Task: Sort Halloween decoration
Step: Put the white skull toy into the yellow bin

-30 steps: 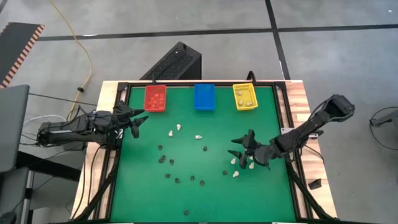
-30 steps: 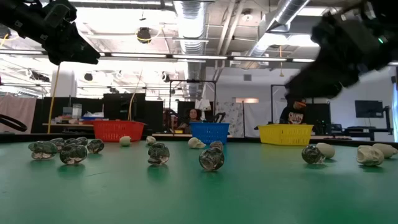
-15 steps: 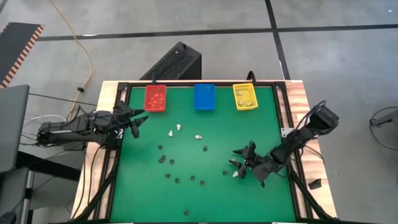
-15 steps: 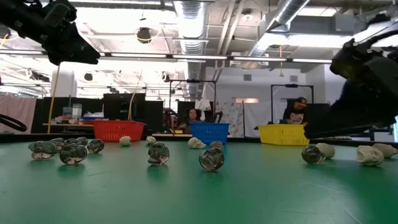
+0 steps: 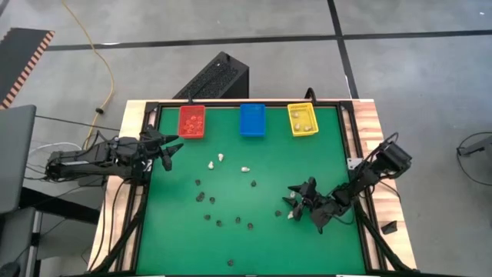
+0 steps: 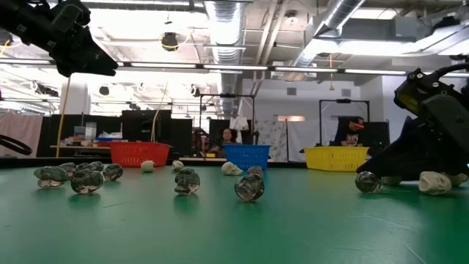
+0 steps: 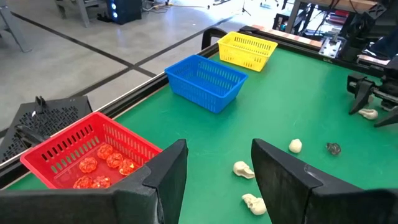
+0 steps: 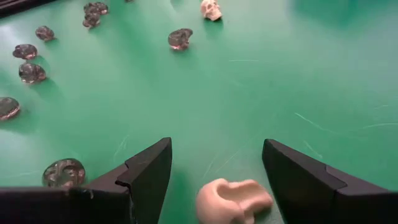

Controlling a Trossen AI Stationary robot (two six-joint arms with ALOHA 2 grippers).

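Small Halloween decorations lie scattered on the green table (image 5: pixel 254 231): cream skulls (image 5: pixel 221 158) and dark ones (image 5: pixel 201 197). My right gripper (image 8: pixel 216 149) is low over the table near its right edge, open. One cream skull (image 8: pixel 233 200) lies on the table between its fingers, untouched. In the low view the same skull (image 6: pixel 434 183) sits under my right gripper (image 6: pixel 432 150). My left gripper (image 7: pixel 217 155) hangs open above the table's left edge (image 5: pixel 171 151), holding nothing.
A red bin (image 5: pixel 192 121) with orange pieces, a blue bin (image 5: pixel 252 119) and a yellow bin (image 5: pixel 302 119) with cream pieces stand along the far edge. Dark trinkets (image 8: pixel 62 172) lie close beside my right gripper's finger. People sit in the room behind.
My right gripper has come down from well above the table to just over it, shifting a little toward the near edge and rolling at the wrist. It has stayed open. The trinkets have not moved.
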